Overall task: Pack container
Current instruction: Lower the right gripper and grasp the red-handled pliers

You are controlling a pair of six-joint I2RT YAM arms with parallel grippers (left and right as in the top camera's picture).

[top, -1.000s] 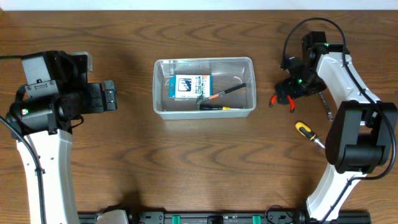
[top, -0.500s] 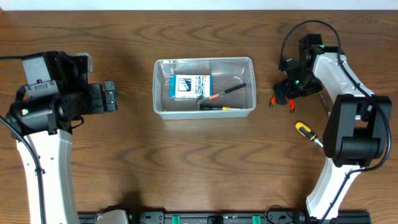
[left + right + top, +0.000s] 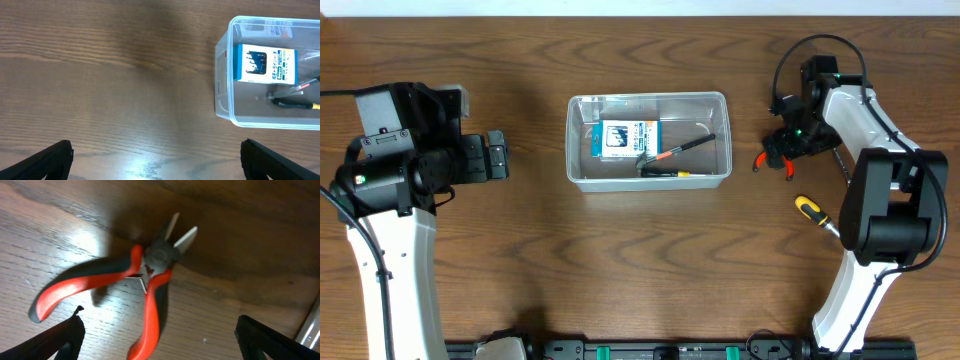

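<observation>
The clear plastic container [image 3: 578, 140] sits at the table's middle back and shows in the left wrist view [image 3: 222, 75]. It holds a blue-and-white card pack [image 3: 621, 138] and dark pen-like tools [image 3: 676, 150]. My right gripper [image 3: 782, 148] is open, low over red-and-black pliers [image 3: 145, 280], one of whose handles lies between its fingers [image 3: 157, 340]. The pliers' red handle tips show beside it in the overhead view [image 3: 761, 160]. My left gripper [image 3: 496, 156] is open and empty [image 3: 157, 160], left of the container.
A yellow-and-black screwdriver [image 3: 813, 211] lies on the table at the right, below the right gripper. A thin metal tool [image 3: 842, 168] lies beside the right arm. Bare wood surrounds the container.
The right arm has shifted slightly over the pliers. The left arm and the container have not moved.
</observation>
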